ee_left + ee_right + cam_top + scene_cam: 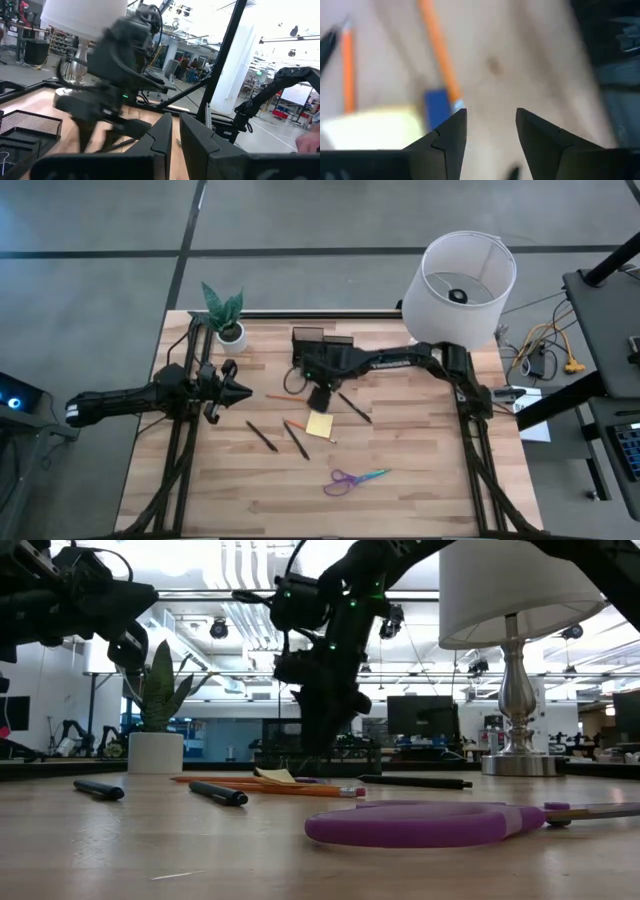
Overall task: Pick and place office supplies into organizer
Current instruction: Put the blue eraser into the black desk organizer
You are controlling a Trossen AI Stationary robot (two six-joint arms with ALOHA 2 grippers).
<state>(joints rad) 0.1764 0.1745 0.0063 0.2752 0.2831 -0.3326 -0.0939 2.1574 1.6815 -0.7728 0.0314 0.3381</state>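
Black wire mesh, that is what the organizer [322,343] is made of, a small boxy thing at twelve o'clock on the bench [420,480], and from overhead I cannot see anything in it yet. I judge the task barely begun: every supply I can make out lies loose on the pale wood planks.

The yellow sticky-note pad [320,425] sits near the centre, soft-edged and square. An orange pencil [282,396] lies at its ten o'clock, a second orange pencil [297,427] runs under the pad, with an eraser end showing at four in the low view. Dark slim pens lie around it: one pen [262,437] at eight o'clock, another pen [354,407] at two. The scissors [355,480], glossy purple plastic loops with teal blades, rest at five o'clock, well apart.

My right gripper [318,399] hangs just above the pad's twelve o'clock edge, jaws parted moderately and empty, an orange pencil and a small blue block between and beyond them. My left gripper [240,392] waits at nine o'clock, raised, jaws narrowly parted, holding nothing.

A white lamp [460,280] and potted plant [226,315] stand at the back.
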